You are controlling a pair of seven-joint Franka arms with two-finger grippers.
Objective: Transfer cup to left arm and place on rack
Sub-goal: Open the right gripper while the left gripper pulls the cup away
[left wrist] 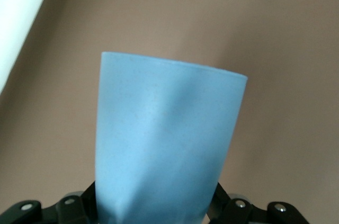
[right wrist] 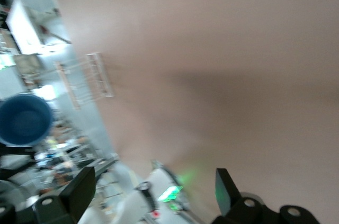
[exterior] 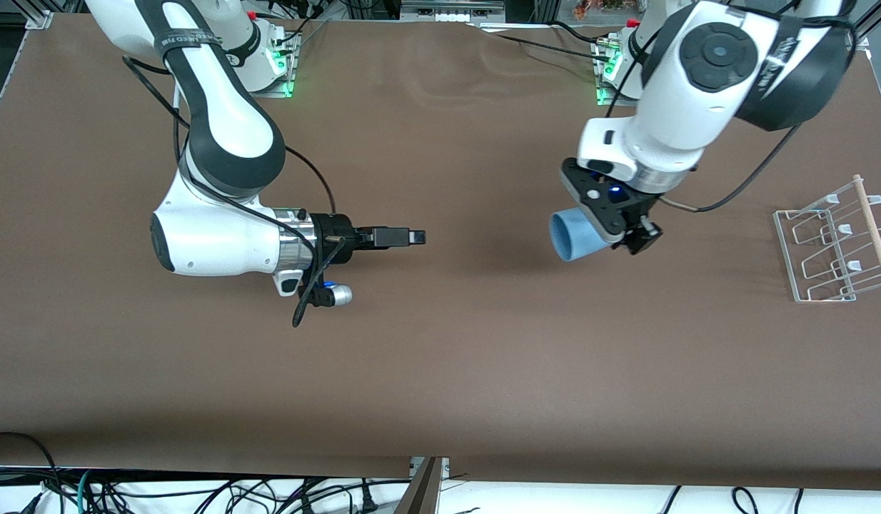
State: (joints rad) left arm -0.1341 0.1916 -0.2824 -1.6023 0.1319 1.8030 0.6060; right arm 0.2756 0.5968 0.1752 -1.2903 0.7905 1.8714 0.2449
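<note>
One cup, light and thin-walled, keeps its shape under the left gripper clamped at its base, so gentle pressure suits it. It hangs over the surface, near the rack. The right gripper waits with jaws wide, empty. No readable writing.

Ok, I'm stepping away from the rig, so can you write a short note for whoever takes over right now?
Left end effector: shut on the small light-blue plastic cup, held in the air over the brown table.
Right end effector: open, holding nothing, over the table.
White wire rack: at the left arm's end of the table, holds nothing.
Done: handover.
Left: carry the cup to the rack and place it.
</note>
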